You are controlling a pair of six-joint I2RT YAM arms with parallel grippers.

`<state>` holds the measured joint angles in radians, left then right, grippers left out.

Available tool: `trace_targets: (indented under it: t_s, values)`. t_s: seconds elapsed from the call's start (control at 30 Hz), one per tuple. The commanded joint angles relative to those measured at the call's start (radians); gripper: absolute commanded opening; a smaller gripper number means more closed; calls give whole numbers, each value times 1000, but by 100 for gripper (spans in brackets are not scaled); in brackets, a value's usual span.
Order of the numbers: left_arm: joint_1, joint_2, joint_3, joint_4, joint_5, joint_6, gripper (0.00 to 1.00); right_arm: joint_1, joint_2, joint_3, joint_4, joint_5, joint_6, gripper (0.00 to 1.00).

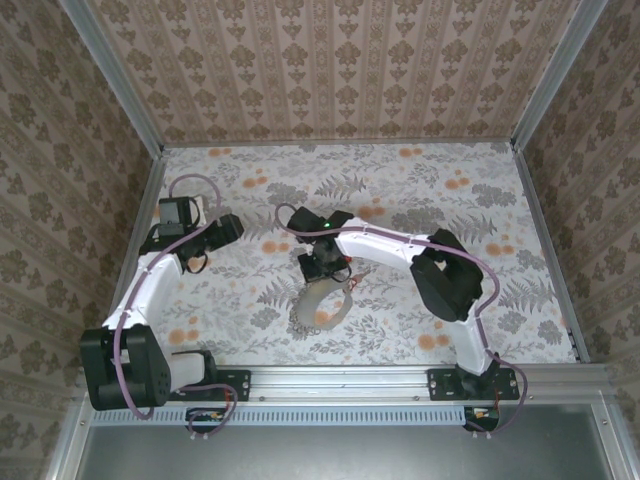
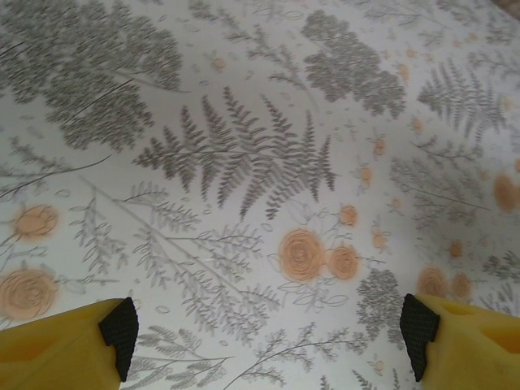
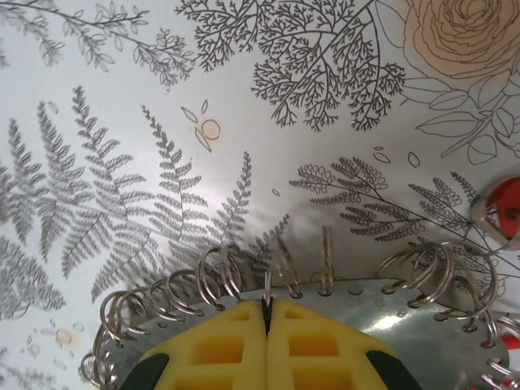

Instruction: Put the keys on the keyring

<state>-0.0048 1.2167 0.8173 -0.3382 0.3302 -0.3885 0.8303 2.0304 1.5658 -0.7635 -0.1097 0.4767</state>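
the keyring (image 1: 320, 308) lies near the middle of the counter (image 1: 450, 190), right at the tip of the right claw (image 1: 326, 270). in the right wrist view it reads as a thin, flat silver plate (image 3: 357, 302) with holes along its edge and many small wire rings (image 3: 207, 280) threaded through them. the right claw (image 3: 266, 318) has its fingers pressed together, with one thin upright wire of the keyring pinched in the seam. a red key (image 3: 505, 213) sits at the right edge of that view, beside the outer rings. i cannot tell whether it is already threaded on.

as a judgement, the keyring is light, hard and slick. the plate looks stiff, but the rings are loose and free to swivel, so a grip on a single wire may let it turn. the plate's rim would be the firmer hold, leaving a ring free for a key. the tiny keys are best taken by the plastic head.

the left claw (image 1: 228, 228) is well apart from the keyring, off to the left. its wrist view shows its fingers spread wide over the patterned counter, holding nothing. the top view gives both arms and the loop's whole outline, though the rings and the pinch are too small to read there. the right wrist view makes those plain.
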Motion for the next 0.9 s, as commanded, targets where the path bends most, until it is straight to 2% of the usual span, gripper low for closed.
trace_targets:
  t_s: [0.0, 0.17, 0.3, 0.43, 0.5, 0.6, 0.7, 0.77, 0.87]
  values:
    - [-4, -73, -31, 106, 106, 41, 86, -25, -102, -66, 98, -84, -118, 3]
    - [-45, -196, -97, 249, 220, 157, 86, -35, -264, -160, 185, -129, -326, 5]
    - [-87, -272, -127, 306, 347, 315, 86, -69, -378, -265, 302, -301, -472, 0]
    - [-177, -313, -144, 264, 539, 538, 80, -95, -483, -392, 431, -425, -621, 0]
    - [-232, -326, -143, 194, 631, 663, 79, -103, -526, -426, 469, -448, -669, 0]
    - [-275, -340, -154, 127, 679, 763, 77, -123, -553, -427, 458, -469, -699, 0]
    - [-298, -345, -169, 115, 722, 788, 68, -138, -562, -426, 433, -538, -743, 0]
    - [-334, -338, -175, 103, 745, 828, 59, -138, -589, -458, 471, -561, -774, 0]
    - [-394, -322, -176, 104, 725, 838, 58, -139, -631, -529, 568, -603, -807, 0]
